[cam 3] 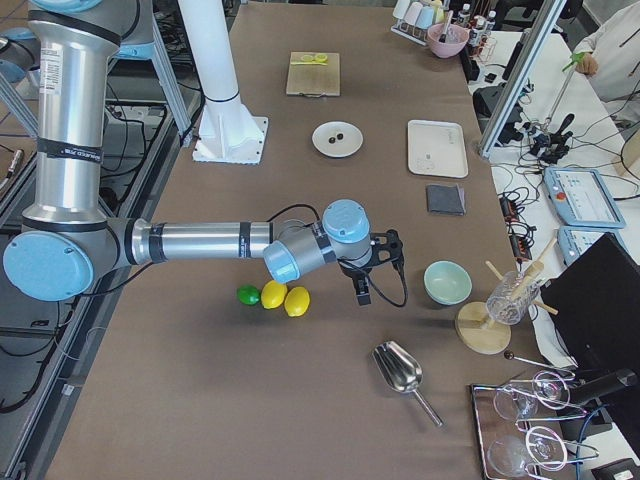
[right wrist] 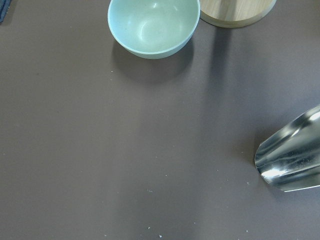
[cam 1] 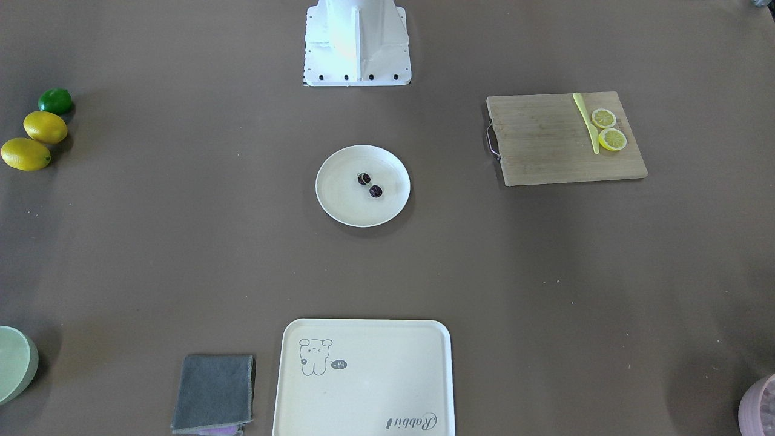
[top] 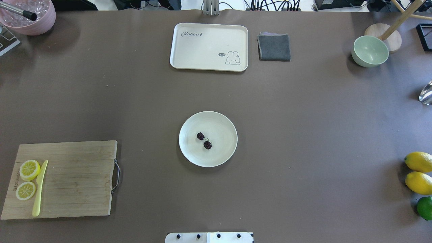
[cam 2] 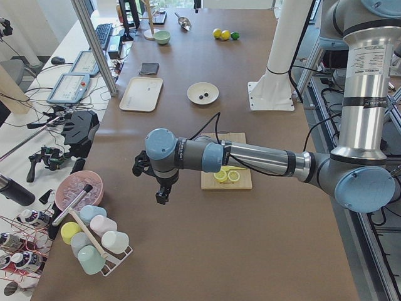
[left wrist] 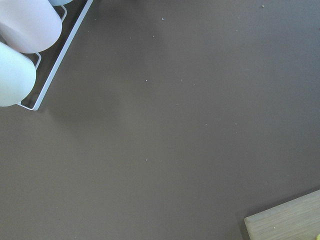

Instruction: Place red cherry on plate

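Two red cherries lying inside the plate [top: 223,132] at mid-table, placement seemingly complete; left gripper [cam 2: 161,195] and right gripper [cam 3: 363,295] hang well apart, jaws too small to tell open or shut; a careless arm sweep might roll the fruit off.

Left gripper [cam 2: 162,195] & right gripper [cam 3: 362,294] — jaws too small to tell, scoop [top: 426,93] cut off at rt edge

Overhead and front-facing views look steeply down on the bench [top: 303,118] from opposite sides, both with the plate [top: 222,126] at centre. Side views look along it from each end, farther off. Wrist views face straight down, close.
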{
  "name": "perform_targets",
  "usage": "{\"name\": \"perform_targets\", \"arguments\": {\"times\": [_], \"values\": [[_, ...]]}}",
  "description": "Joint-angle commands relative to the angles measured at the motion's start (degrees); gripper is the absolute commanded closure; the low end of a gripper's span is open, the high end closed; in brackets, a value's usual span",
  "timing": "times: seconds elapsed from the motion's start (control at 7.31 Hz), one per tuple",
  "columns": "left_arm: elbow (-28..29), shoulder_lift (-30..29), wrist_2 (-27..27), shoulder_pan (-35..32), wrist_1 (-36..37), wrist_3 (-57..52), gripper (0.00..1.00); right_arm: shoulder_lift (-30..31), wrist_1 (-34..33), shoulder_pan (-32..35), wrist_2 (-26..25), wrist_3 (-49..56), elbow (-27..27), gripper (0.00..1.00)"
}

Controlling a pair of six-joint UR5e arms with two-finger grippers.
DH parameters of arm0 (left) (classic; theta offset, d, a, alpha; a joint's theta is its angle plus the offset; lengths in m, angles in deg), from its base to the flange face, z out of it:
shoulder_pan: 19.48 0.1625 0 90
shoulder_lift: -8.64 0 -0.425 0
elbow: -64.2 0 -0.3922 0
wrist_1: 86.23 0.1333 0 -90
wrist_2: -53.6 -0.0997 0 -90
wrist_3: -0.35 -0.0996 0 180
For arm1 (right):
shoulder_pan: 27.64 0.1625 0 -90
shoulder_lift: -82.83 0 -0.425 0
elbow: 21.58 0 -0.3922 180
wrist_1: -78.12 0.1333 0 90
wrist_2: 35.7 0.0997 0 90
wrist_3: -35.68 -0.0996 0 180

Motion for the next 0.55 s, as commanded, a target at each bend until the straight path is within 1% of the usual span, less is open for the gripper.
{"name": "perform_targets", "arguments": {"times": [0.0, 0.41], "values": [[0.4, 0.2, -0.2, 0.4, 0.1, 0.2, 0.02, 0.5, 0.0, 0.0, 0.0, 0.0, -0.6, 0.0], [0.7, -0.2, 0.2, 0.4, 0.1, 0.2, 0.02, 0.0, 0.0, 0.0, 0.0, 0.0, -1.2, 0.0]]}}
